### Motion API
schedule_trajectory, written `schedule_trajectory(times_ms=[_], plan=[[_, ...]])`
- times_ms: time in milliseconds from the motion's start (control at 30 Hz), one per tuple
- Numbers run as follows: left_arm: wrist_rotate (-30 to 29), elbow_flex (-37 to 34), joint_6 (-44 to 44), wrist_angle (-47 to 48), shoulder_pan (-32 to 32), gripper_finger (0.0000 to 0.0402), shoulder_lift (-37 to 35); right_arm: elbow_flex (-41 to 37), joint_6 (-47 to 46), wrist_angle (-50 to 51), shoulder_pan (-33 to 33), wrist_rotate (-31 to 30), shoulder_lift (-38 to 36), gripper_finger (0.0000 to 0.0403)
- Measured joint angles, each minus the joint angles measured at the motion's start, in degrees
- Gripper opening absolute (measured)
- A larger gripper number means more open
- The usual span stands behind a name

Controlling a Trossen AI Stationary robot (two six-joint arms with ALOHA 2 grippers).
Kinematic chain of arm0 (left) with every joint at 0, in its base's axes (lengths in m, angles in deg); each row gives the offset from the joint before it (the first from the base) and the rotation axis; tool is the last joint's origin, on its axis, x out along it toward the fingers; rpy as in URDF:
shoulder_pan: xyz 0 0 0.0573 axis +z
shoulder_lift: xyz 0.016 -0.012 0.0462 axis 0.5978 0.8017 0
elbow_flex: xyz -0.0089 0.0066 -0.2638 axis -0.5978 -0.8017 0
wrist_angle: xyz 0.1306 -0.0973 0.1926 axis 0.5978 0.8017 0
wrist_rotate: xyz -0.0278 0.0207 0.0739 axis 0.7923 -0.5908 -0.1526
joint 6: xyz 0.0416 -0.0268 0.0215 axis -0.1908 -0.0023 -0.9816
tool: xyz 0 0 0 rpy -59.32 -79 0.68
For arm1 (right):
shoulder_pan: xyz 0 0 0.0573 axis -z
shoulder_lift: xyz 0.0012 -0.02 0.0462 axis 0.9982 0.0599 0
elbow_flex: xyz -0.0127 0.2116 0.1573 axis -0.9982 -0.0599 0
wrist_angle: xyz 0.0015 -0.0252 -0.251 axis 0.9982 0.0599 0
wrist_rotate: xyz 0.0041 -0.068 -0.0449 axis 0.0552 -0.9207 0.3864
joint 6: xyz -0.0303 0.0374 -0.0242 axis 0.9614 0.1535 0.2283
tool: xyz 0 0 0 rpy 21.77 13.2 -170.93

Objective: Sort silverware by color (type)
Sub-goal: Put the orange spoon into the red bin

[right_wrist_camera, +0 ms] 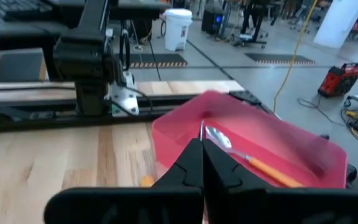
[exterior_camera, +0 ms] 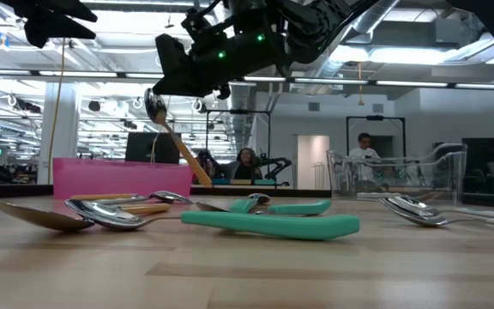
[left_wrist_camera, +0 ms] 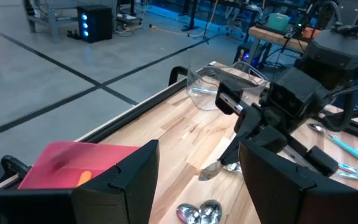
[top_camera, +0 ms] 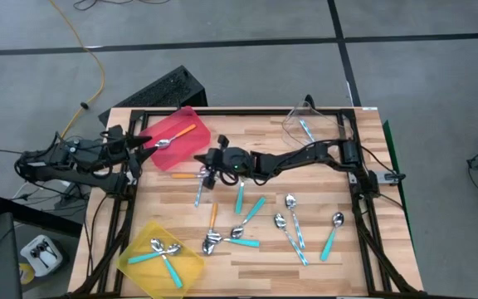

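An orange-handled spoon [top_camera: 175, 137] is at the red bin [top_camera: 191, 151]. In the low view another is held tilted [exterior_camera: 178, 142], bowl up and handle end low. My left gripper [top_camera: 142, 143] is open at the bin's left side, and the shiny bowls of two spoons on the table show low between its fingers [left_wrist_camera: 197, 149]. My right gripper [top_camera: 207, 172] is shut on a spoon, above the table just right of the bin. An orange spoon [top_camera: 185, 175] and a light blue spoon [top_camera: 198, 193] lie below it. Several more spoons lie mid-table.
A yellow bin [top_camera: 191, 267] at the near left holds teal spoons. A clear bin [top_camera: 293, 124] at the far edge holds a light blue spoon. Loose teal, orange and light blue spoons [top_camera: 253, 209] lie across the table's middle and right. A keyboard [top_camera: 152, 91] lies beyond the left edge.
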Motion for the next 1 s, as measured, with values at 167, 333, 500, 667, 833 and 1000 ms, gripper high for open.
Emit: schedule_trajectory(times_ms=[167, 333, 500, 667, 833, 1000], plan=[[-1.1, 0.0, -0.3, -0.1, 0.0, 0.0205, 0.0, 0.0, 1.3, -4.8, 0.0, 0.0, 0.0, 0.0015], [-2.0, 0.0, -1.8, -0.3, 0.0, 0.0205, 0.0, 0.0, 3.4, -11.2, 0.2, 0.0, 0.0, 0.0014], [-2.1, 0.0, -3.3, -0.3, 0.0, 0.0205, 0.0, 0.0, 6.7, -18.8, 1.1, 1.4, 0.0, 0.0014], [-2.2, 0.0, -5.1, -0.4, 0.0, 0.0205, 0.0, 1.8, 5.1, -22.1, 3.7, 6.1, 0.0, 0.0014], [-2.2, 0.0, -5.9, -0.3, 0.0, 0.0205, -1.5, 4.8, 4.6, -22.3, 7.0, 9.3, 0.0, 0.0014], [-2.6, 0.0, -6.0, -0.1, 0.0, 0.0205, -5.3, 6.7, 4.8, -22.5, 9.4, 12.1, 0.8, 0.0014]])
